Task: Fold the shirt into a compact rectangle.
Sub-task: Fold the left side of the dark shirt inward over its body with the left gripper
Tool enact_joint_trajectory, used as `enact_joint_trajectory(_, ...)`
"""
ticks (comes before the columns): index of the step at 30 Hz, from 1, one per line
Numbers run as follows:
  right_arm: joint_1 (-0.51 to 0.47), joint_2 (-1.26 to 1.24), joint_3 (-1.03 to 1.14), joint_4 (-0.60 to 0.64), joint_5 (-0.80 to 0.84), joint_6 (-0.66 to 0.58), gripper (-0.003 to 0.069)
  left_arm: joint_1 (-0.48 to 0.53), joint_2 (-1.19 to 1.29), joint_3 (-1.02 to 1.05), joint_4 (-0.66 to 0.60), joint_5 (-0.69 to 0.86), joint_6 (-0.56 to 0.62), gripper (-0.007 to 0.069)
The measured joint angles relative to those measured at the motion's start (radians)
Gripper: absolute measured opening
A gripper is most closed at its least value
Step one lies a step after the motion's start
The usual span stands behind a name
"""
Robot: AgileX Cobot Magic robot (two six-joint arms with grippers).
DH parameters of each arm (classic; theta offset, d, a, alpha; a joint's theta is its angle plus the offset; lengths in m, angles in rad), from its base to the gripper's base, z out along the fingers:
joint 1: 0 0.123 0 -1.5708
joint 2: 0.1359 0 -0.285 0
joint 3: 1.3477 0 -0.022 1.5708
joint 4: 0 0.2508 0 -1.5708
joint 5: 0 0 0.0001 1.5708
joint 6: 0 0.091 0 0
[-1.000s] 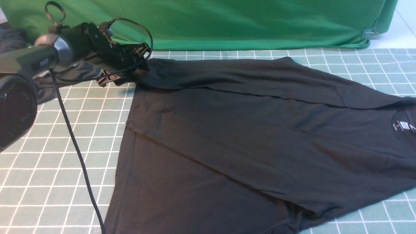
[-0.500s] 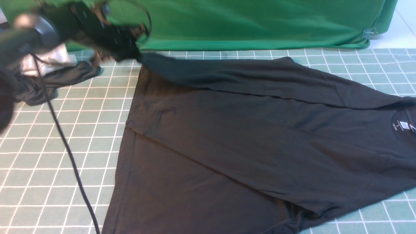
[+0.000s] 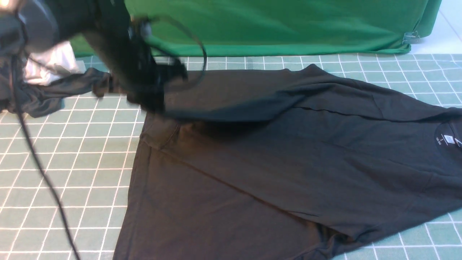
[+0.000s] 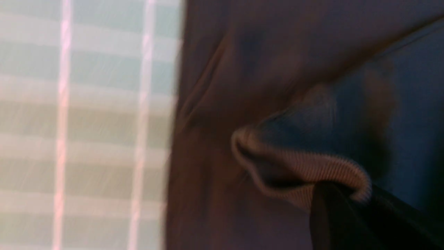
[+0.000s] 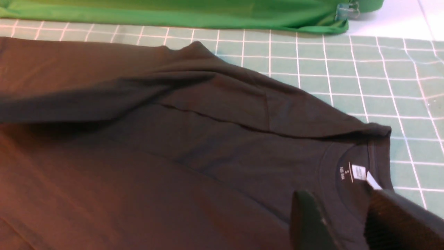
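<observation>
A black shirt lies spread on the green grid mat, its collar and size label at the right edge. My left gripper, blurred by motion, is shut on the shirt's ribbed cuff and holds that far-left part lifted over the shirt body; a dark finger presses on the cuff. In the right wrist view my right gripper hovers open just short of the collar label, with nothing between its fingers. The front view does not show the right gripper.
Another dark garment and a pale cloth lie at the far left. A green backdrop cloth runs along the back, clipped at the right. The left arm's black cable trails over the mat.
My left gripper rose with the shirt's far-left part, then swung toward the near side, dragging a raised fold over the shirt body. The rest of the shirt stayed put.
</observation>
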Motion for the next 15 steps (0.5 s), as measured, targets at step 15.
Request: enact_joint_trajectory(15,0.0,0.0,0.0,0.024,0.0,0.002,0.0237,-0.034,-0.097,0.513,-0.087,-0.323,-0.1,0.0168)
